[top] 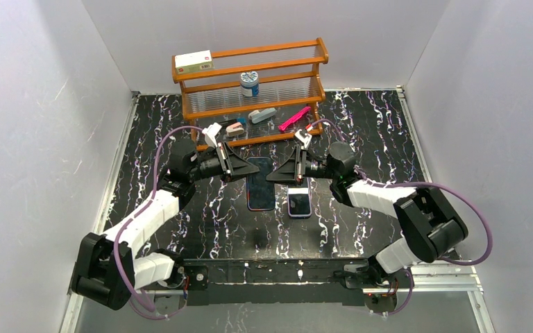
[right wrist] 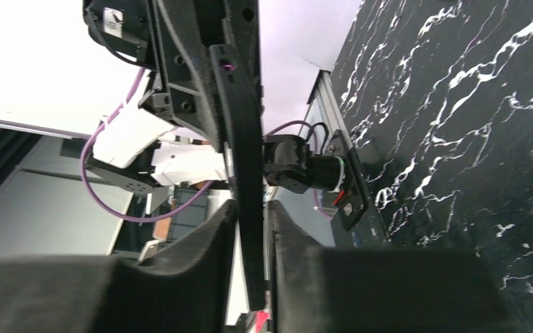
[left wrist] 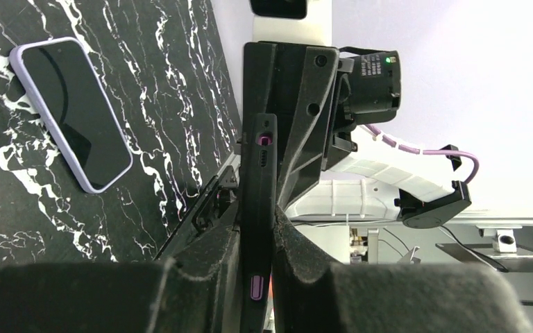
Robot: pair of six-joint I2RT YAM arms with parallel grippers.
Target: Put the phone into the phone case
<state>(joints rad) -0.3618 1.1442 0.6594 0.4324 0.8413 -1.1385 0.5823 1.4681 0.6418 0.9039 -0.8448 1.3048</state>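
Note:
The phone case (top: 260, 186) is a matte black shell held edge-on between both grippers over the middle of the table. My left gripper (top: 241, 170) is shut on its left edge, and my right gripper (top: 275, 173) is shut on its right edge. In the left wrist view the case (left wrist: 259, 173) runs between the pads of my left gripper (left wrist: 259, 239). In the right wrist view the case (right wrist: 241, 152) sits between the pads of my right gripper (right wrist: 251, 225). The phone (top: 299, 202), dark screen up with a pale lavender rim, lies flat on the table just right of the case. It also shows in the left wrist view (left wrist: 71, 114).
A wooden rack (top: 250, 76) stands at the back with a white box (top: 193, 62), a small jar (top: 250, 84), a pink item (top: 294, 118) and other small things on its shelves. White walls close in the left, right and back of the black marbled table (top: 361, 125).

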